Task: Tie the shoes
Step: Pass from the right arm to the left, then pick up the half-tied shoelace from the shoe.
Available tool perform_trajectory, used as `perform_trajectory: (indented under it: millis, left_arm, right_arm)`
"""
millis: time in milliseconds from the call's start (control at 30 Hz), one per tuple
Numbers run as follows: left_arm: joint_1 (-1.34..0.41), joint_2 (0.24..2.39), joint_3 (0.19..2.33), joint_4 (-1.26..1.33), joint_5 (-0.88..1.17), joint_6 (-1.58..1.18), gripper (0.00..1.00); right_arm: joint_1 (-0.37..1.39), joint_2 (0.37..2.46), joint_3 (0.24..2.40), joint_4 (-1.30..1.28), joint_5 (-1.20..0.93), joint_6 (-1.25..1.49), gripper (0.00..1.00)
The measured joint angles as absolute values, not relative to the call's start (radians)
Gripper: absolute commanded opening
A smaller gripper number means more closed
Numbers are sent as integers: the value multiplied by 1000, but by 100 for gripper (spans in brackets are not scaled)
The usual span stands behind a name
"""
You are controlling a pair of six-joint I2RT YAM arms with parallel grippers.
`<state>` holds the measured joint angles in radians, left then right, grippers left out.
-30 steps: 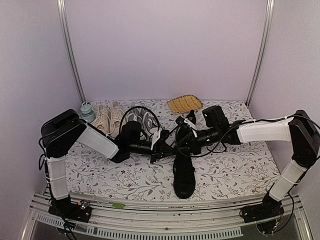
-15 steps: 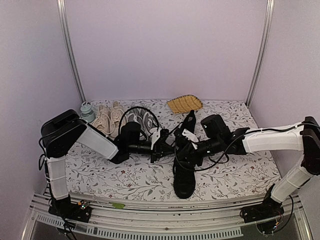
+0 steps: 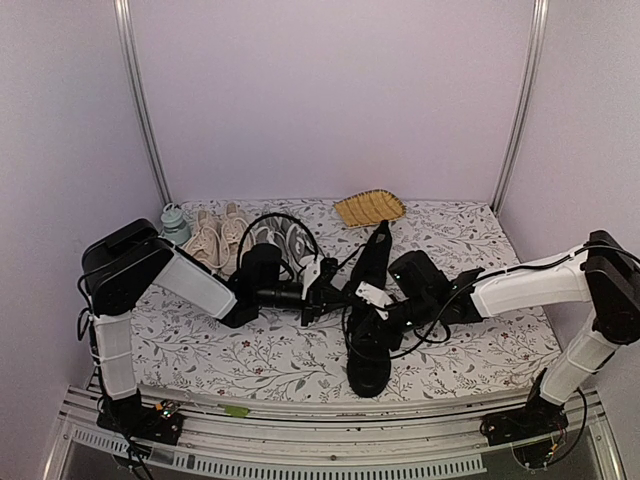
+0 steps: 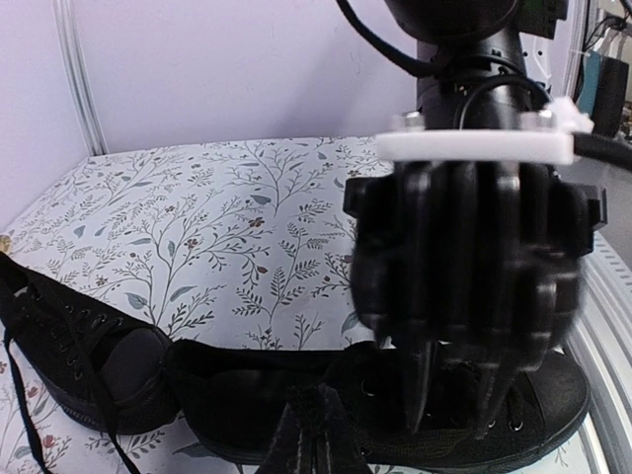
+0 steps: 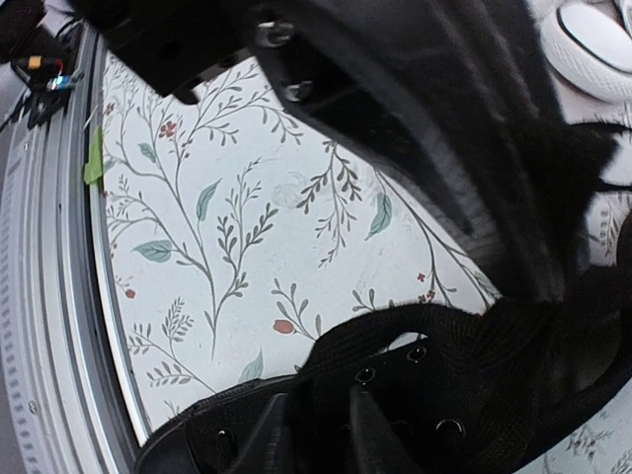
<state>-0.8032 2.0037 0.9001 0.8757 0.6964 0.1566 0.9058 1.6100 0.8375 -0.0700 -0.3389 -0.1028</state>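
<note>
Crowding over the black shoe (image 3: 369,372), the right fingers (image 3: 366,318) hide its laces.

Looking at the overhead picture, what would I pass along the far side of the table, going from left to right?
small pale green bottle → beige shoes → grey shoes with white toe caps → yellow woven tray
</note>
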Motion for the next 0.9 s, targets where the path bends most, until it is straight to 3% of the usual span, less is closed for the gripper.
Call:
perform_trajectory:
  millis: [67, 500, 900]
  left_arm:
    - [-803, 2004, 900, 875, 695, 160, 0]
    - [-818, 2003, 876, 862, 689, 250, 0]
    - [-823, 2003, 868, 849, 687, 303, 0]
  right_arm:
    - [908, 1609, 838, -70, -322, -112, 1]
    - [838, 1466, 831, -226, -309, 41, 0]
    - [744, 1458, 802, -395, -374, 153, 1]
